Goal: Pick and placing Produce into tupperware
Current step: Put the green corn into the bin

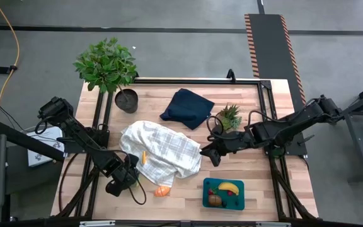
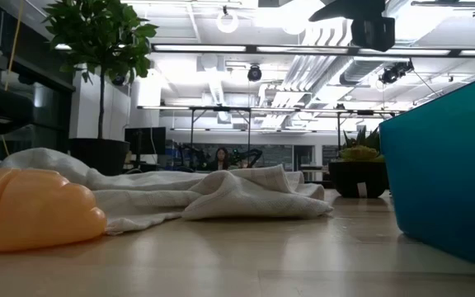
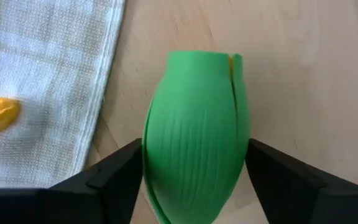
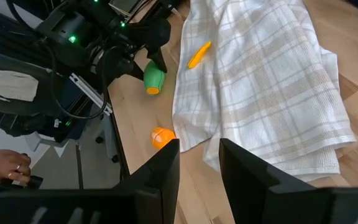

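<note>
Item: green toy vegetable (image 3: 194, 140), ribbed, with a slit showing yellow at one side. We find it filling the centre of the left wrist view, sitting between the fingers (image 3: 114, 177) of the left gripper (image 1: 131, 174), which flank it closely on both sides; whether they press it yet we cannot quite tell. In the high view this is lower left of centre, just off the checked cloth (image 1: 162, 151).

Handling: we judge it hollow plastic, light, stiff, smooth and rounded, so likely to squirt out of a grip near its tapered end. Best hold is across the widest part of the belly.

Related stock: orange piece (image 1: 162, 191) on bare wood at lower centre; a thin orange piece (image 1: 144, 157) lying on the cloth.

Destination: teal container (image 1: 207, 198), lower right, already holding a banana (image 1: 229, 187) and other pieces.

Right gripper (image 1: 208, 152): hovering at the cloth's right edge, fingers narrowly apart, empty.
</note>
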Robot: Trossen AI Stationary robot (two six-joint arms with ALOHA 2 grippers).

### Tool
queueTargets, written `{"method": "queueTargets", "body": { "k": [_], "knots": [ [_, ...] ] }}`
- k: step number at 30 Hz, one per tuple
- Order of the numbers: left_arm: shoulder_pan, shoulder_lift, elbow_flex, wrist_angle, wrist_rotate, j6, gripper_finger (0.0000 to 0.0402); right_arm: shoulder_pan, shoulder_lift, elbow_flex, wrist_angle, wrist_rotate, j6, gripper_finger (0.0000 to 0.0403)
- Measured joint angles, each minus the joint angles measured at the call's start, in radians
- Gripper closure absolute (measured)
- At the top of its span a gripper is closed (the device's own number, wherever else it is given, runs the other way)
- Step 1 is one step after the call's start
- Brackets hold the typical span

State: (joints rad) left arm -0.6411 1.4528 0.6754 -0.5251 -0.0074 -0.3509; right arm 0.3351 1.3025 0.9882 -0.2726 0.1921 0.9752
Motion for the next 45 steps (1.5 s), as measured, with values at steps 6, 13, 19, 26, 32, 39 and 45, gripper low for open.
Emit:
{"method": "queueTargets", "body": {
  "k": [6,13,19,26,32,39,45],
  "knots": [
    [0.0,0.0,0.0,0.002,0.004,-0.021,0.0193,0.02,0.0,0.0,0.0,0.02,0.002,0.03],
    [0.0,0.0,0.0,0.021,0.016,-0.082,0.0205,0.039,0.0,0.0,0.0,0.042,0.012,0.03],
    [0.0,0.0,0.003,0.097,0.006,-0.136,0.0185,0.041,0.0,0.0,0.002,0.042,0.011,0.03],
    [0.015,0.0,0.081,0.119,-0.1,-0.152,0.0208,0.041,0.0,0.0,-0.037,0.082,-0.007,0.03],
    [0.106,0.0,0.173,0.111,-0.106,-0.154,0.0198,0.042,0.0,0.0,-0.038,0.085,-0.008,0.03],
    [0.244,0.0,0.292,0.111,-0.109,-0.137,0.02,0.076,-0.007,0.0,0.004,0.043,-0.01,0.03],
    [0.359,0.0,0.419,0.117,-0.075,-0.094,0.0199,0.119,-0.065,0.0,0.078,0.132,-0.052,0.0299]
  ]
}}
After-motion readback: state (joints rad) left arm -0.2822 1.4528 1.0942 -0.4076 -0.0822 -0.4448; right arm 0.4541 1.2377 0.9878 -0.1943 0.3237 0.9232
